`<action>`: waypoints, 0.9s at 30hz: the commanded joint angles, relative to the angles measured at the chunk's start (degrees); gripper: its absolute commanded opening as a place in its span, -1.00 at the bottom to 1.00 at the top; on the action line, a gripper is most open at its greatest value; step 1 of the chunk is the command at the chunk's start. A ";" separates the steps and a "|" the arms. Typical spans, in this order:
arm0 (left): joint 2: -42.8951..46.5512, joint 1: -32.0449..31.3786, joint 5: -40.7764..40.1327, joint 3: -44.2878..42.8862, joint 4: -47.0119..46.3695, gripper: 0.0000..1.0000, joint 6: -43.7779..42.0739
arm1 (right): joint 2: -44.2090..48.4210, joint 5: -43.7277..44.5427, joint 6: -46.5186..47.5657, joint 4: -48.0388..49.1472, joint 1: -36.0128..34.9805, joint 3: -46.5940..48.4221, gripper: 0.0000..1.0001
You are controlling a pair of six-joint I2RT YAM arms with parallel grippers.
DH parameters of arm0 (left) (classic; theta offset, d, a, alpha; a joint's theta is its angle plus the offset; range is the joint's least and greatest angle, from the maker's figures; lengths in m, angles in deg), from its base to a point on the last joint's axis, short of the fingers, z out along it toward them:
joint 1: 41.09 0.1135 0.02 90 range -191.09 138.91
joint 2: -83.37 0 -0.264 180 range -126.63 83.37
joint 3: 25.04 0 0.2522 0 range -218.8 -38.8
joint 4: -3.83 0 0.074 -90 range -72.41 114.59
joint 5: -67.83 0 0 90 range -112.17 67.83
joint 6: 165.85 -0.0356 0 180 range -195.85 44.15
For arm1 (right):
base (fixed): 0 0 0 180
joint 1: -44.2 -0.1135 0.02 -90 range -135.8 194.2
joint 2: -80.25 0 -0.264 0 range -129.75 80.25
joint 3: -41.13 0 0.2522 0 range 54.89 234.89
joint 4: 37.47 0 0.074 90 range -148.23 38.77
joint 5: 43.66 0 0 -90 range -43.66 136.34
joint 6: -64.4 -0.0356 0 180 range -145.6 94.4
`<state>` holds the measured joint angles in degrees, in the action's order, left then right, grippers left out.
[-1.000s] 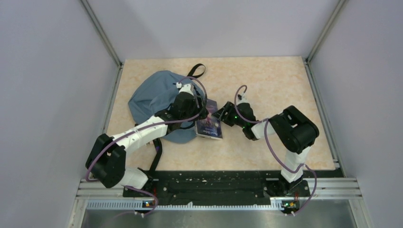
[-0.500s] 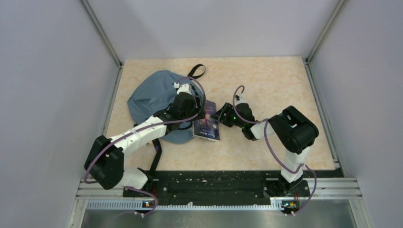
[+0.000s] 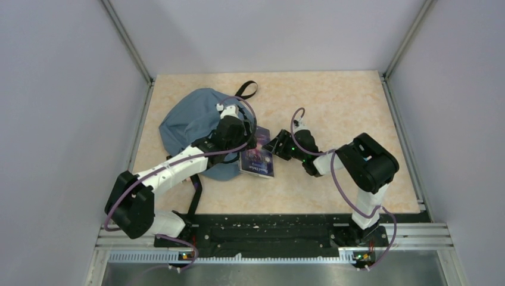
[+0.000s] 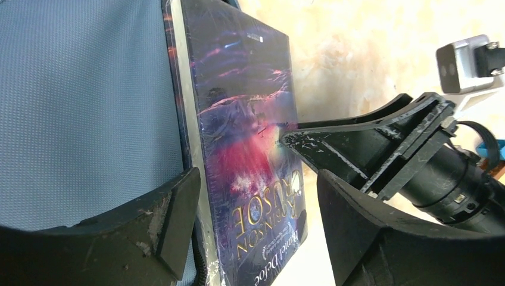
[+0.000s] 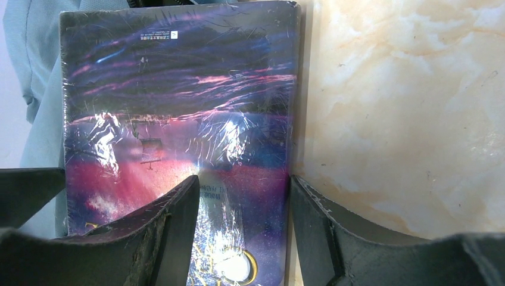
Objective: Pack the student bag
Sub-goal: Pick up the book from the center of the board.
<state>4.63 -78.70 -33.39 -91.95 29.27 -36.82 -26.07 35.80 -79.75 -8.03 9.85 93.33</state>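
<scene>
The left arm (image 3: 172, 167) and right arm (image 3: 369, 164) both have white shells on the long links and bulky black housings at the joints. A purple cable (image 3: 338, 187) runs along each arm. A green light (image 3: 293, 145) glows on the right wrist. The left gripper (image 4: 256, 179) and right gripper (image 5: 243, 182) have matte black fingers (image 5: 170, 232), scuffed pale along their edges. At two o'clock in the left wrist view is the right arm's white camera block (image 4: 467, 62), with screws at its right edge.
</scene>
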 commanded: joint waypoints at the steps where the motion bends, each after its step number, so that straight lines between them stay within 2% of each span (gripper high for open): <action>1: -1.76 -0.02 -0.29 -1.17 -0.11 0.53 0.90 | -1.43 -1.60 1.40 -7.86 -2.49 0.24 0.12; 8: -4.13 -0.06 -4.78 -2.56 3.76 0.54 1.55 | -0.99 -1.24 1.52 -8.22 -2.57 0.15 0.12; 15: -2.55 -0.02 -8.15 -1.03 4.58 0.56 2.05 | -0.99 -1.10 1.60 -8.48 -2.57 0.06 0.12; 19: -3.55 -0.02 -6.76 -0.38 3.81 0.57 2.83 | -0.93 -1.06 1.59 -8.50 -2.52 0.14 0.12; 27: -6.45 -0.01 1.95 1.01 -3.03 0.49 6.59 | -0.66 -1.16 1.78 -8.48 -2.61 0.06 0.12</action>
<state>-0.11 -78.74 -36.21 -91.97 30.72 -33.13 -25.94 36.02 -79.20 -8.84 9.37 93.63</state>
